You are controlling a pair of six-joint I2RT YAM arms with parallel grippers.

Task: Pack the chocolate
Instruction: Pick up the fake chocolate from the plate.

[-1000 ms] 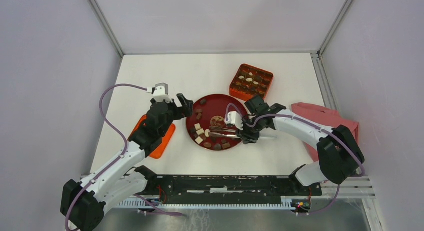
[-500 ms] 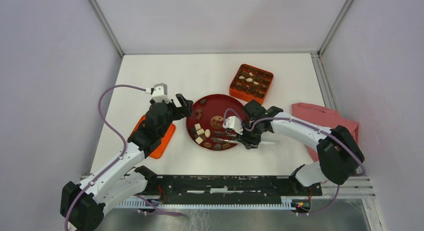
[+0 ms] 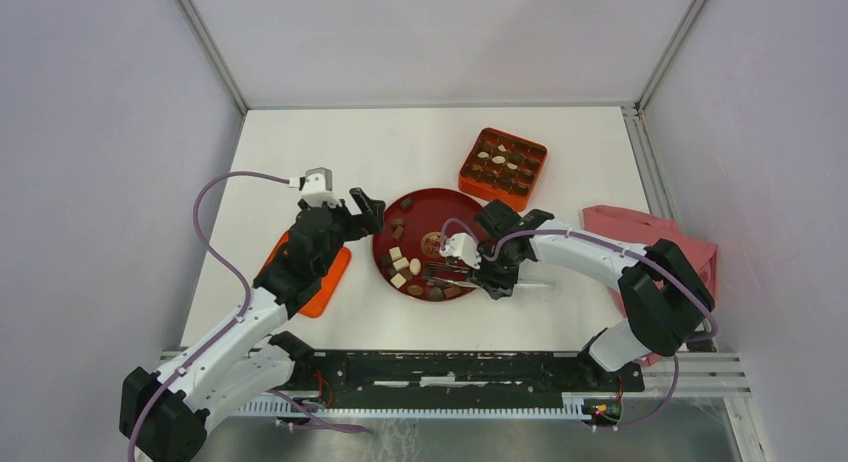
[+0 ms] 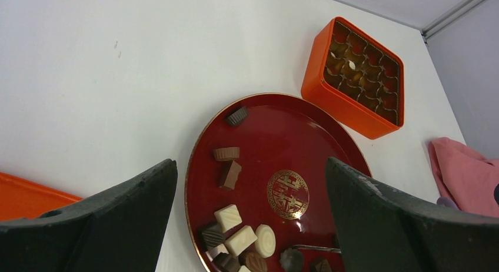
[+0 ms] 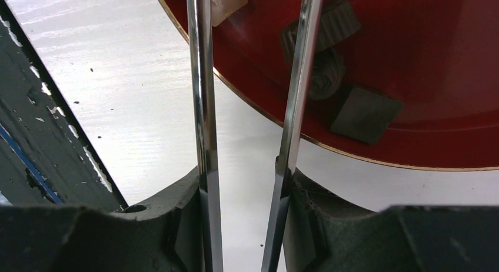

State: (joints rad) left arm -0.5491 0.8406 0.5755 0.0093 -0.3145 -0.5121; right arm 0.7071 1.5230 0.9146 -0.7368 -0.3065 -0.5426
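So the right claw [image 5: 244, 207] is pinching a pair of metal tweezers [image 5: 203, 107] around the middle, blades slightly apart and sticking out ahead of it over the red plate [image 5: 447, 60]. A few dark chocolate [image 5: 365, 114] pieces sit just beside the blades. Can't tell if the tips have one. The left claw [image 3: 365, 210] is spread wide, with more chocolate on the plate below, between its fingers, and an orange box [image 4: 341, 104] further ahead.
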